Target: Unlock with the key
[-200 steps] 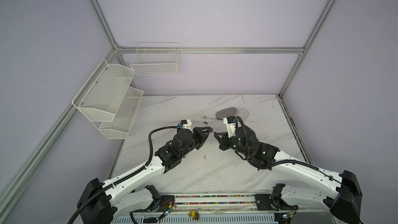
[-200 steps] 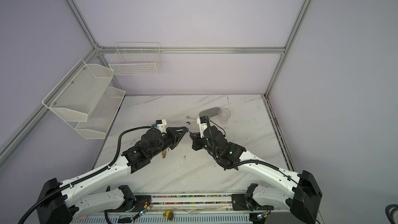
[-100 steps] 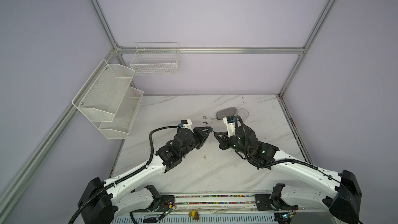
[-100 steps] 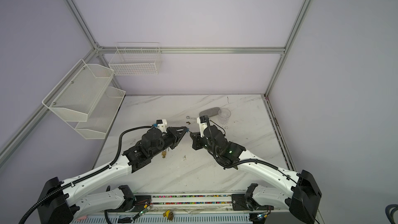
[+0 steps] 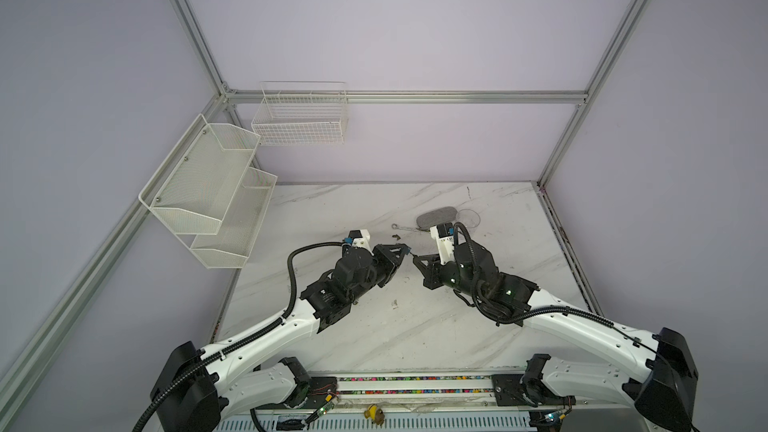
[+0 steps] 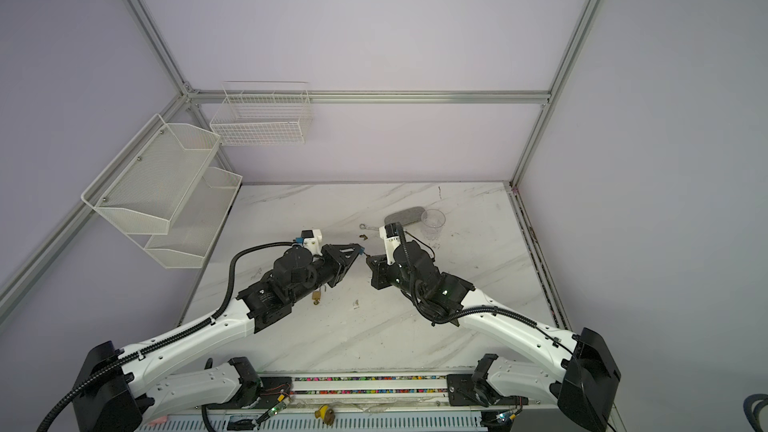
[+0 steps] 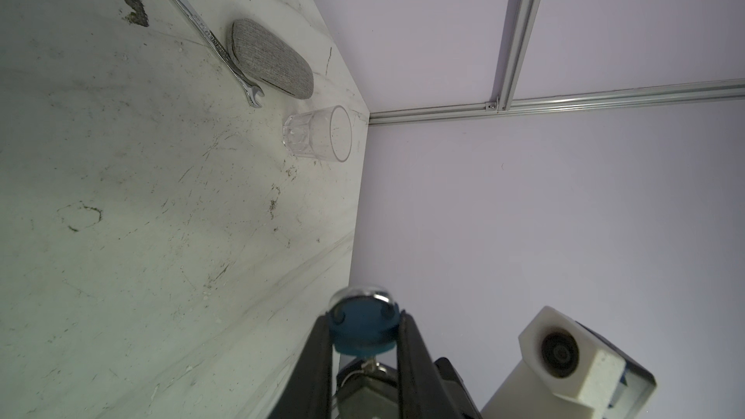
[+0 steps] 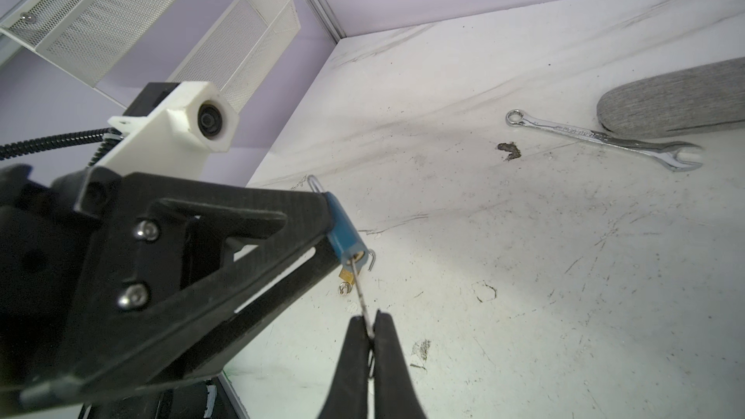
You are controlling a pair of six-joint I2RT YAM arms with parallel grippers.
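**Operator:** Checking the left gripper (image 7: 364, 338) first. What state is it in?

**Inspector:** Clamped. Its black fingers (image 7: 314, 360) press on opposite faces of the small blue padlock with a silver shackle (image 7: 360, 318). The padlock is in the air, clear of the white marble surface (image 7: 141, 195).

**Operator:** And the right gripper (image 8: 369, 330)?

**Inspector:** Its jaws are together on the thin silver key (image 8: 360, 294). The key shaft runs from the fingertips to the keyhole in the base of the blue padlock. How deep it sits cannot be told.

**Operator:** Where do the padlock and key appear in both top views?

**Inspector:** Near the centre of the frame, slightly below the middle, where the two gripper tips meet.

**Operator:** What else is on the surface?

**Inspector:**
- A small brass padlock (image 6: 316, 297) lies just below the left arm in a top view.
- A silver combination wrench (image 5: 405, 227) lies above the gripper tips, just beside a grey oval fabric-covered pad (image 5: 436, 216).
- A clear drinking glass (image 6: 433, 222) stands upright near the right end of the pad, not touching it.
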